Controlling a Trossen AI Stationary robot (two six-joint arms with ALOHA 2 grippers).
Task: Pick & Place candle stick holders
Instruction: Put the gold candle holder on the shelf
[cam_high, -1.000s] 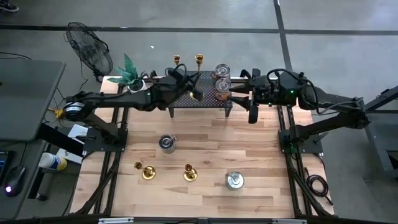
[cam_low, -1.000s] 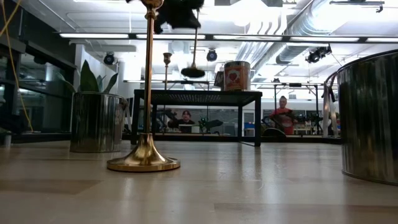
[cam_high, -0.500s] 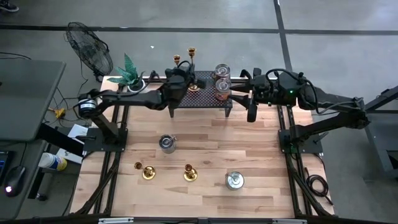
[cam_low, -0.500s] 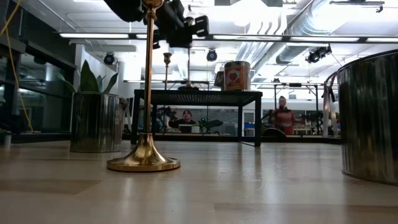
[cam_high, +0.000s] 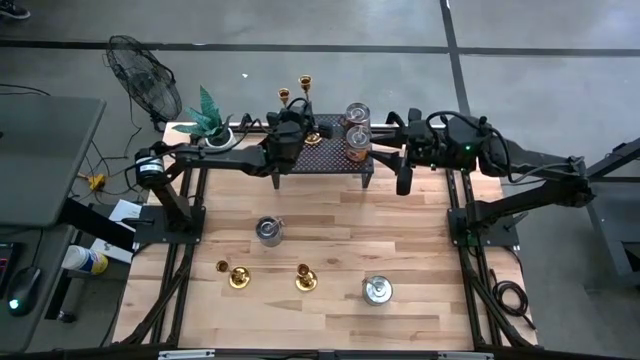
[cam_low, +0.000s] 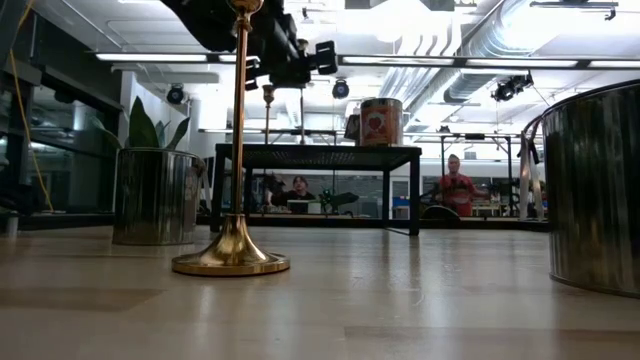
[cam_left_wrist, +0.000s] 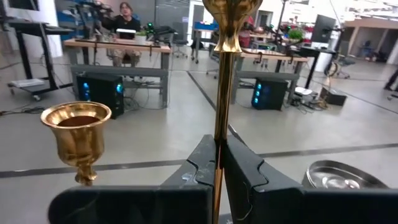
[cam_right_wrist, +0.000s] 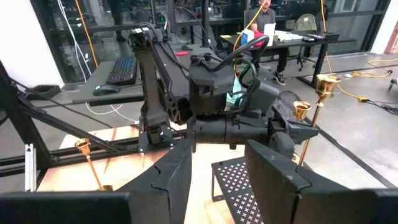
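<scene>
Brass catches the light at the far edge of the table, where the left gripper (cam_left_wrist: 219, 163) is clamped tight on the slim stem of a tall candle stick holder (cam_high: 305, 84). A second ago this holder's cup stood further right, over the black perforated rack (cam_high: 325, 155); now the arm has drawn back toward its own side and the cup sits just beside the shorter holder (cam_high: 284, 97) already standing at the rack's far left corner. In the left wrist view the stem runs straight up between the closed fingers (cam_left_wrist: 200, 167), with the shorter holder's cup close by. Whether the base has touched down on the rack yet is hard to tell, though it shows from above, just right of the arm.

That shift suggests the placing step is nearly complete for this piece; release looks like the next call.

Two more holders, one (cam_high: 238, 276) and another (cam_high: 306, 279), wait on the wooden table (cam_high: 420, 250) near the front, close to two steel cans. The right gripper (cam_high: 404, 182) hangs beside the rack's right end, fingers partly apart and holding nothing.
</scene>
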